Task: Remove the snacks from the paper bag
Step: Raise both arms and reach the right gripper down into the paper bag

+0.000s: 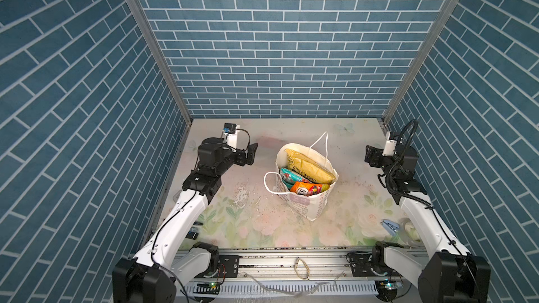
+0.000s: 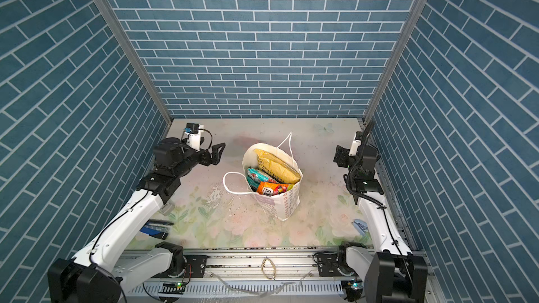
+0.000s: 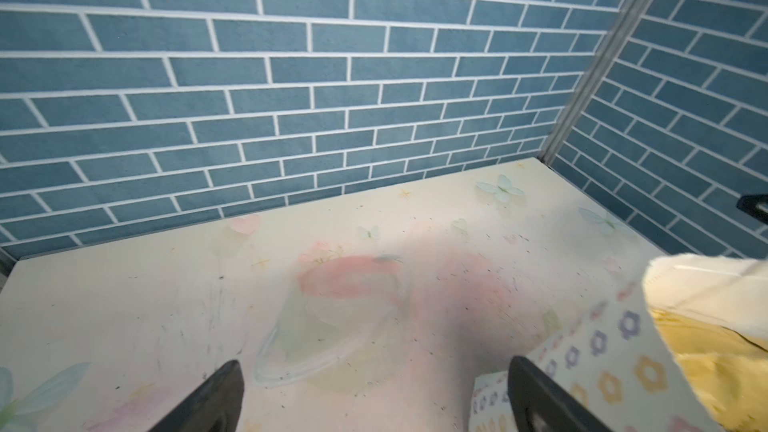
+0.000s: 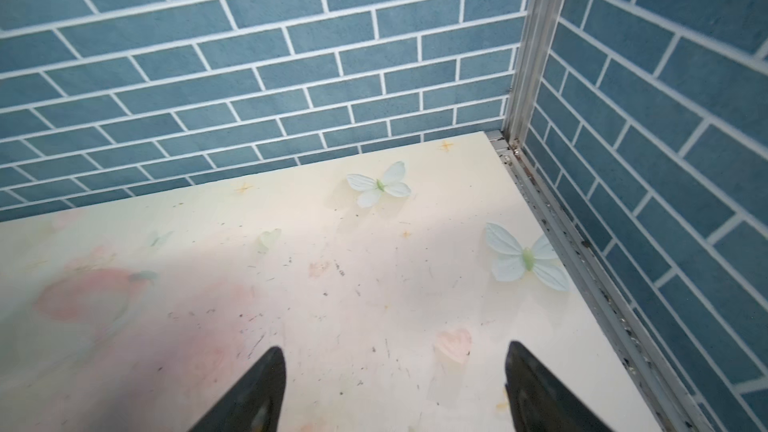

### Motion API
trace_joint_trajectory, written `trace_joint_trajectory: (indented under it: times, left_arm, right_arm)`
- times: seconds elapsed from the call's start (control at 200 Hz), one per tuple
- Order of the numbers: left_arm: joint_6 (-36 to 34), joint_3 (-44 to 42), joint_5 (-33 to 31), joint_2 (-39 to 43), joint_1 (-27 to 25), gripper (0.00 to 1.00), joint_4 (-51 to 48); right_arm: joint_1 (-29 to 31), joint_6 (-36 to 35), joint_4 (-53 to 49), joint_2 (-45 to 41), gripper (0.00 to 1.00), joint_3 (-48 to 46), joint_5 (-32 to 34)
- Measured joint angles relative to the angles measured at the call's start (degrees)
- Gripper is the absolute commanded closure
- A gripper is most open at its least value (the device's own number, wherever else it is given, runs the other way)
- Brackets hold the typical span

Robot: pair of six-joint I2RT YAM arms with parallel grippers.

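Top views first: in both, the paper bag [image 1: 313,206] stands mid-counter [image 1: 355,208], mouth open, cord handles flopped outward. Inside, the chips bag [image 1: 309,167] leans on the far wall, with a teal pouch [image 1: 287,177] and an orange pouch [image 1: 309,189] wedged in front. Any others are hidden. The left gripper [image 1: 253,154] and right gripper [image 1: 367,156] hover on either side, well apart from the bag, each with jaws apart and empty.

Left wrist: your jaws stand wide over bare counter. The bag's flowered wall [image 3: 598,347] and a gold corner of the chips bag [image 3: 706,351] sit just beside one finger.

Right wrist: jaws apart, nothing between them, only counter [image 4: 332,284]. The bag is out of frame.

Expect the chips bag to be light, puffy and crushable, so pinch its sealed top edge, not the belly. The pouches look glossy and probably slippery, so take them by a flat seam. The paper bag is light too and could tip or lift along; consider steadying its rim with your other arm.
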State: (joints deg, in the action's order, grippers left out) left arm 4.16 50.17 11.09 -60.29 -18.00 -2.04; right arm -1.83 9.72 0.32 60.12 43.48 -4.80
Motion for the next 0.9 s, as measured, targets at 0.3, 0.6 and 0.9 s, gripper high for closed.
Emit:
trace_joint_trajectory:
  times: [0.3, 0.6, 0.9]
  left_arm:
    - [1.2, 0.0, -16.2, 5.2, -7.2, 0.00, -6.1]
    - [3.0, 3.5, -22.0, 9.7, -7.2, 0.00, -11.3]
    - [4.5, 3.9, -22.0, 7.8, -7.2, 0.00, -14.0]
  right_arm:
    - [2.7, 2.5, -19.2, -1.1, 0.28, 14.9, -9.1]
    - [12.0, 2.2, -28.6, -6.4, 0.37, 27.0, -23.1]
    - [27.0, -2.4, -37.2, -6.2, 0.62, 35.3, -36.6]
